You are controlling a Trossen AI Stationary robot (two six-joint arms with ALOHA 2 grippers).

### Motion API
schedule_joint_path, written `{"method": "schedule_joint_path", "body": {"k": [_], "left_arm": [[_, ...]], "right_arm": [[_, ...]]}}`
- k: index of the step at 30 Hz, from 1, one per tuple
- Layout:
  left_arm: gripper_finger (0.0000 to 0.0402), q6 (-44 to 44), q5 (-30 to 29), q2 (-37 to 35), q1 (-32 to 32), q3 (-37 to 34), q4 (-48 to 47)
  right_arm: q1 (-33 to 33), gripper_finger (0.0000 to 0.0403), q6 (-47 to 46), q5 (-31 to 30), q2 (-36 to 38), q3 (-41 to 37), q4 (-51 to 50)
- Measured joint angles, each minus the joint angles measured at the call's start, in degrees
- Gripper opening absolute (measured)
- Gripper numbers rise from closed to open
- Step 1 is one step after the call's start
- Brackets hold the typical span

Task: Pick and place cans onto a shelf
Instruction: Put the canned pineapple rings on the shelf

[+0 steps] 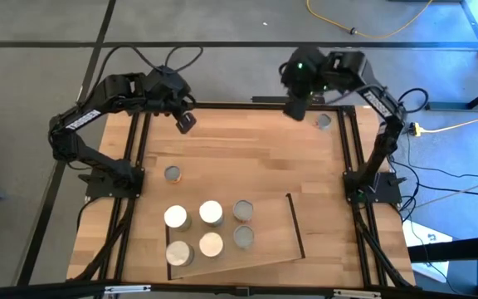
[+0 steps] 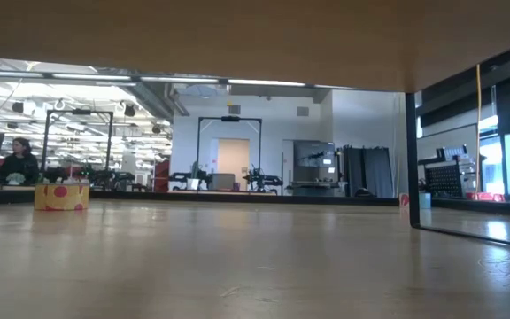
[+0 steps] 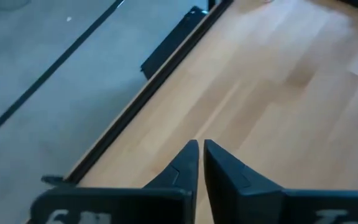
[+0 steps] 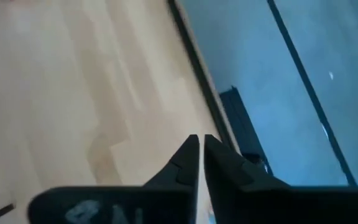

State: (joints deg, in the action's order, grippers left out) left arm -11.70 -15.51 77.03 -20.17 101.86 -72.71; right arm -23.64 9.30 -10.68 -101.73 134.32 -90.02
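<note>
Six short round cans with pale or grey metal tops stand clustered on the shelf, a flat light-wood panel with thin black bars lying at the table's near edge. One more can sits near the left edge, another in the far right corner. The left gripper hangs over the far left corner, the right gripper over the far edge, both with fingers pressed together, empty. The low view shows two cans on the wood, a panel overhead and the room beyond.
</note>
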Motion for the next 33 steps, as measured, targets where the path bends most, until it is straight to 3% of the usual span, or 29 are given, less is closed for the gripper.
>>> {"method": "schedule_joint_path", "body": {"k": [5, 8, 12, 15, 18, 23, 27, 33], "left_arm": [[0.0046, -2.22, 0.67, 0.00, -3.04, 0.00, -2.88], [0.0058, -5.35, 4.16, 0.00, -4.79, 0.00, -6.20], [0.0062, -12.52, 9.14, 0.00, -6.16, 0.00, -13.70], [0.0060, -19.12, 10.05, -0.05, -6.02, -0.30, -17.75], [0.0059, -23.69, 12.39, -0.50, -4.76, -3.05, -17.16], [0.0058, -29.84, 13.72, -1.64, -2.64, -11.59, -17.14], [0.0058, -24.82, 13.16, -1.86, -2.09, -18.95, -16.33], [0.0058, -2.78, 13.73, -1.80, -2.16, -28.70, -12.78]], "right_arm": [[-5.74, 0.0062, -0.10, 0.26, -0.02, -1.80, -0.02], [-8.15, 0.0079, -0.20, 0.45, -0.04, -3.77, 0.02], [-10.91, 0.0086, -2.87, 0.44, -0.07, -6.37, 0.00], [-12.13, 0.0087, -3.02, 3.72, -0.07, -7.75, 0.01], [-12.72, 0.0087, -2.82, 6.38, -0.07, -8.84, 0.04], [-13.02, 0.0087, 0.54, 5.92, -0.10, -9.29, -0.02], [-13.02, 0.0087, 3.77, 5.83, -0.09, -9.29, 0.00], [-13.00, 0.0087, 6.30, 5.80, -0.09, -9.29, 0.01]]}}
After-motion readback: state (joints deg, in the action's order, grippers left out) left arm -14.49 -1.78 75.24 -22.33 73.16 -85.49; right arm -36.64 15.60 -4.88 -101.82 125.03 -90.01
